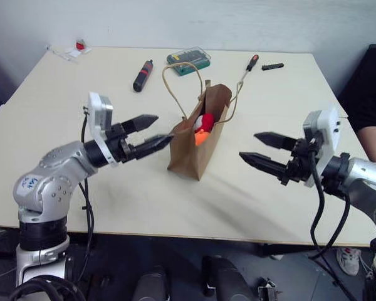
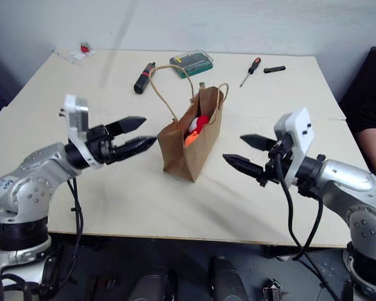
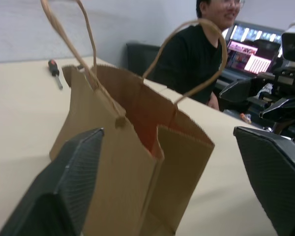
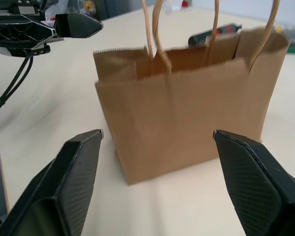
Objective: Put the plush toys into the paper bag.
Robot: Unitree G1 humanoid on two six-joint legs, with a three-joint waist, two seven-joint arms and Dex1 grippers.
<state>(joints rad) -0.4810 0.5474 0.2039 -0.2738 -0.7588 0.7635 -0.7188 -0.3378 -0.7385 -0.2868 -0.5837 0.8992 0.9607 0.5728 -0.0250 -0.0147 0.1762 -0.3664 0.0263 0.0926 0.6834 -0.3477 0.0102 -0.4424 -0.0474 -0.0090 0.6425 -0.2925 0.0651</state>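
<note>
Between the two grippers, at table centre, the paper bag (image 1: 197, 141) stands upright with both plush toys (image 1: 202, 128) inside; left gripper (image 1: 151, 133) nearer, right gripper (image 1: 259, 150) farther, both open, empty

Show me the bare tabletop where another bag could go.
Bare: the near strip of the table in front of the paper bag, between the left hand and the right hand; also the far left. Crowded: behind the bag, around the bit case and screwdriver.

Bright, even light; soft shadows; wrist views slightly blurred.
</note>
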